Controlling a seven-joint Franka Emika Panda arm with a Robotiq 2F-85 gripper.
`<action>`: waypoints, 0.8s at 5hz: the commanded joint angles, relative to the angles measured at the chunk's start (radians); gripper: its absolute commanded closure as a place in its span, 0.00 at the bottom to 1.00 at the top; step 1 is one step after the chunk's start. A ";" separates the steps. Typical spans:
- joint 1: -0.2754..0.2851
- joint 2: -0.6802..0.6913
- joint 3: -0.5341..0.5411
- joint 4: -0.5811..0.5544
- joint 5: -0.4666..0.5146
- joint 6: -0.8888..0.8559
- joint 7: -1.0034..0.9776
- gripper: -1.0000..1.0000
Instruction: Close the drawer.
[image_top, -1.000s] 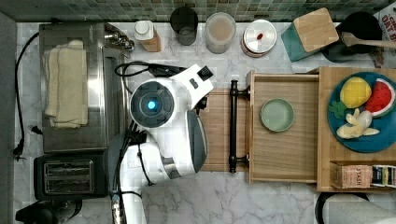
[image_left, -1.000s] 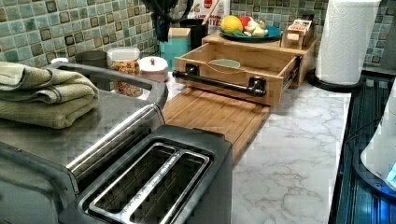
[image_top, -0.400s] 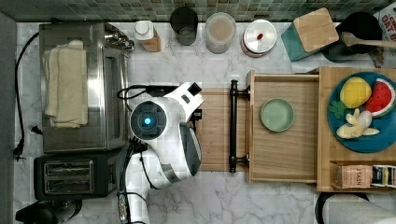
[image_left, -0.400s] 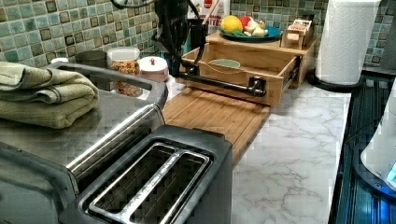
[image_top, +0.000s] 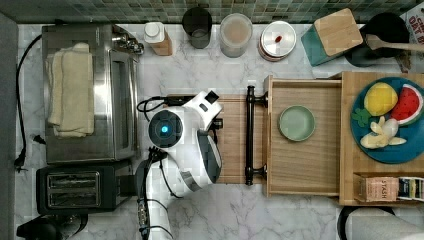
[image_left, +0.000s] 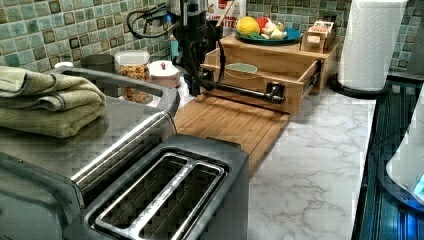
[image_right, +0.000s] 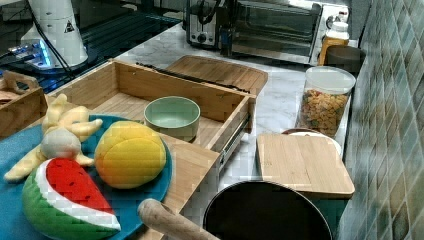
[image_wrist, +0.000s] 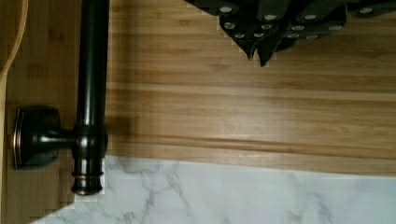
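Light-wood, the wide shallow box drawer (image_top: 310, 165) stands pulled out from under the bamboo shelf (image_top: 350, 140) at the top view's right, a small pale-green bowl (image_top: 297, 123) inside it. Its long black bar handle (image_top: 249, 135) faces the flat wooden cutting board (image_top: 235, 165). The white robot arm (image_top: 182, 142) hangs over that board, near the handle but apart from it. The black gripper (image_wrist: 261, 56) holds nothing, its fingertips pressed together.
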 joint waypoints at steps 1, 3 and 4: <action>-0.070 0.040 -0.069 0.082 0.039 0.000 -0.171 1.00; -0.118 0.031 -0.118 0.076 0.084 -0.003 -0.241 1.00; -0.173 0.032 -0.131 0.061 0.101 0.028 -0.315 1.00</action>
